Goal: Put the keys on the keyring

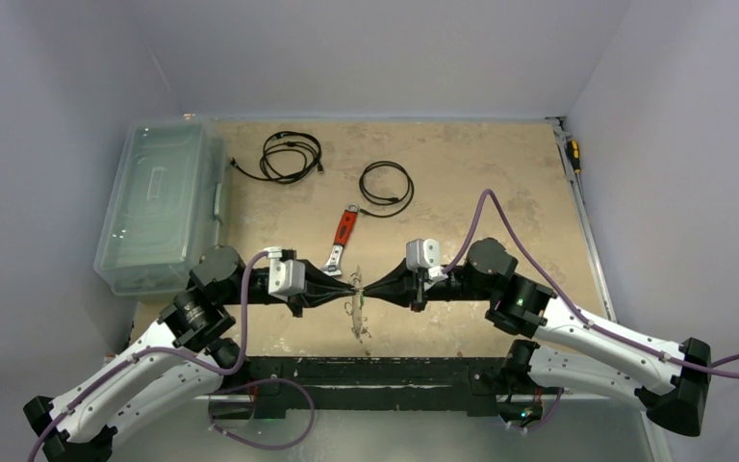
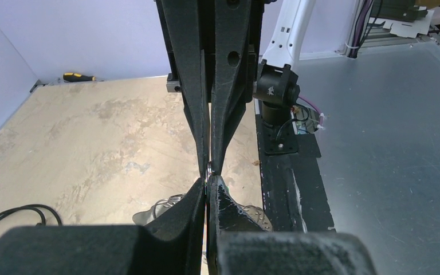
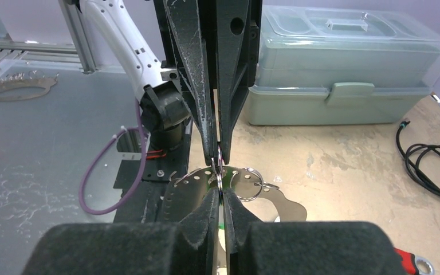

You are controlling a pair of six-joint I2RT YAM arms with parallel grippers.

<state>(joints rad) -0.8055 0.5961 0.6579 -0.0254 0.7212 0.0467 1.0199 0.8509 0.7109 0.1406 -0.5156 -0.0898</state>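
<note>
Over the table's near middle my two grippers meet tip to tip, the left gripper and the right gripper. A thin silvery keyring stands edge-on between them. In the left wrist view the left gripper is shut on the keyring. In the right wrist view the right gripper is closed to a narrow slit with the ring's edge in it. A sliver of green shows beside the ring; the keys are otherwise hidden. Below hangs a silvery perforated plate with a split ring.
A red-handled wrench lies just behind the grippers. Two black coiled cables lie farther back. A translucent lidded box stands at the left edge. A yellow-handled screwdriver lies along the right wall.
</note>
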